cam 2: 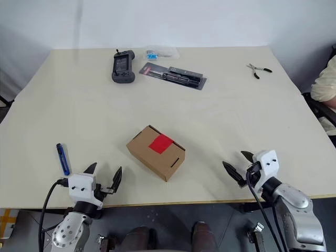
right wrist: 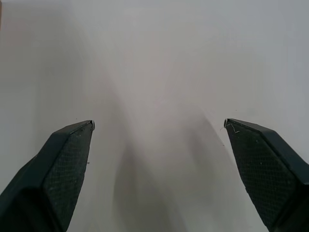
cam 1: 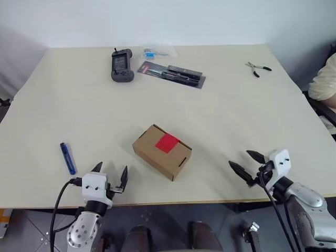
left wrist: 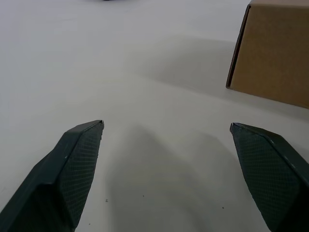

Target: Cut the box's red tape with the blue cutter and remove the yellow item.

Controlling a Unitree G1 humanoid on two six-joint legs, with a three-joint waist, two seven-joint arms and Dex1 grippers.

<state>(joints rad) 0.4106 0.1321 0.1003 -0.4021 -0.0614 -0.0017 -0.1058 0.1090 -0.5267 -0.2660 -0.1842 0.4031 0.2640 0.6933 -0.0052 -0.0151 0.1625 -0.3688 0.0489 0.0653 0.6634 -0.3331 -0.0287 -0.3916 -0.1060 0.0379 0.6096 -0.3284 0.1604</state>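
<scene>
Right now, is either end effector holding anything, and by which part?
Nothing is held. The left end effector and right end effector are both open and empty.

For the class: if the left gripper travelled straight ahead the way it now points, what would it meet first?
Probably bare table: the open left gripper aims forward past the box, which sits just right of its line. Depth is uncertain.

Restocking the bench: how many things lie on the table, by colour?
Brown: 1, box
Blue: 2, cutter, small packet
Black: 3, controller, blister pack, pliers
Total: 6
</scene>
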